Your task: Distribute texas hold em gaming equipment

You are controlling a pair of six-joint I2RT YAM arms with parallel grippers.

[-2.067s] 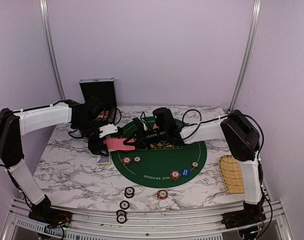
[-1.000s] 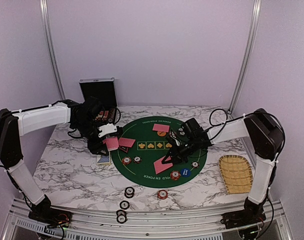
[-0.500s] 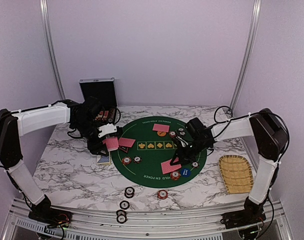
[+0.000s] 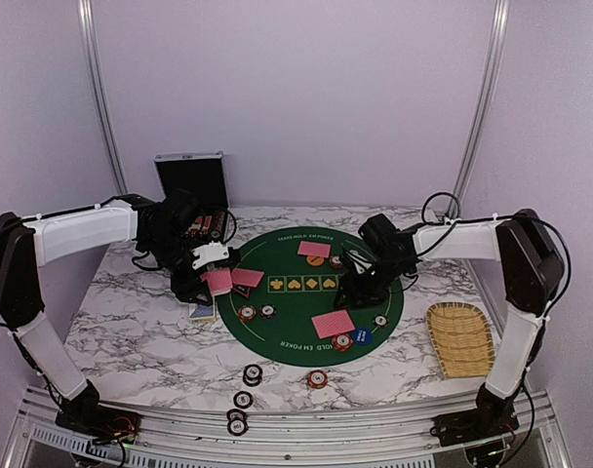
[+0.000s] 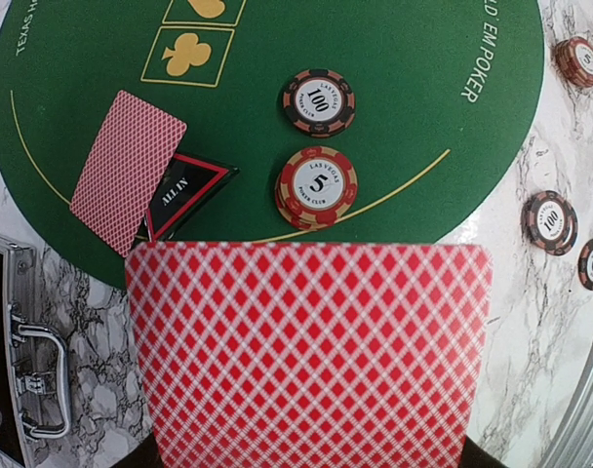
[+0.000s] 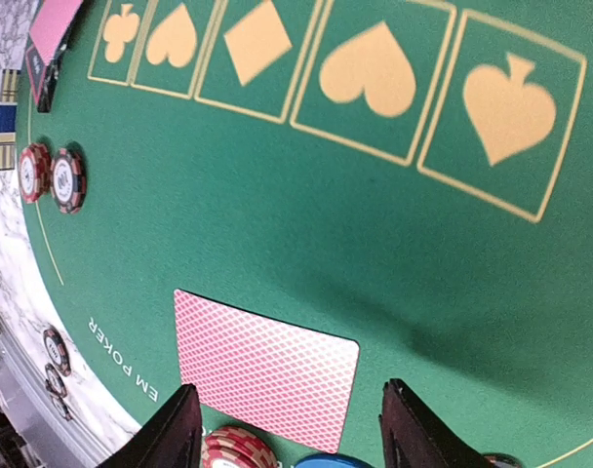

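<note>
Our left hand [image 4: 207, 273] pinches the red-backed cards [image 5: 311, 351]; right hand [image 6: 289, 434] hangs spread wide over one card [image 6: 267, 370] by the poker mat [image 6: 277, 224]'s near edge.

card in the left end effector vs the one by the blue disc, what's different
The held card is clamped in the left end effector; the other card lies loose on the mat. The held card is at the mat's left edge, the other card near its front. Both show red diamond backs.
</note>
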